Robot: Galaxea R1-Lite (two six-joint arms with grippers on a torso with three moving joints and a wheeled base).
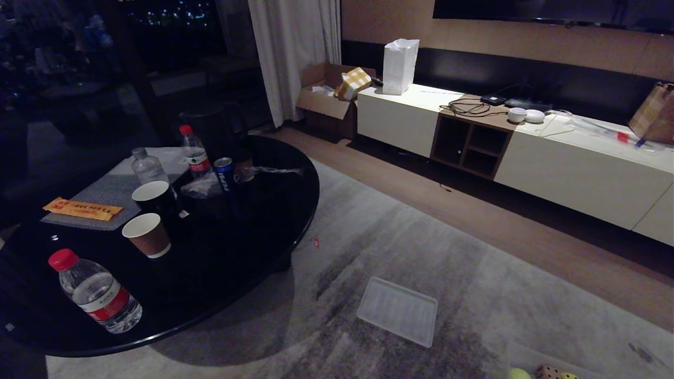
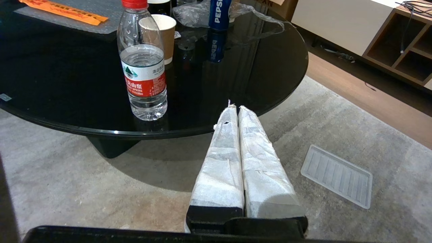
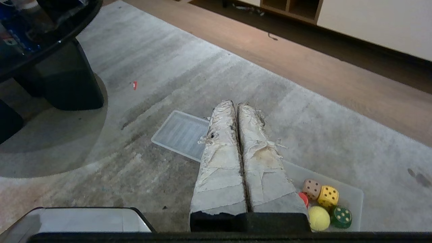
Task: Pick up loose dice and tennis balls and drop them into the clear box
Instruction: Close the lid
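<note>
The clear box (image 3: 354, 199) stands on the carpet beside my right gripper (image 3: 235, 103), which is shut and empty above the carpet. In the box lie a tan die (image 3: 311, 188), a yellow die (image 3: 328, 196), a green die (image 3: 341, 216) and one tennis ball (image 3: 319, 218). A red rounded thing (image 3: 303, 198) is mostly hidden behind my finger. The head view catches only the box's corner (image 1: 532, 355) at its bottom edge. The box's ribbed lid (image 1: 397, 310) lies flat on the carpet apart from it. My left gripper (image 2: 235, 107) is shut and empty near the table's edge.
A round black table (image 1: 253, 226) at the left carries water bottles (image 2: 143, 64), paper cups (image 1: 147, 234) and a can (image 1: 225, 173). A tiny red scrap (image 1: 316, 242) lies on the carpet. A low white cabinet (image 1: 568, 168) and a cardboard carton (image 1: 326, 97) line the far wall.
</note>
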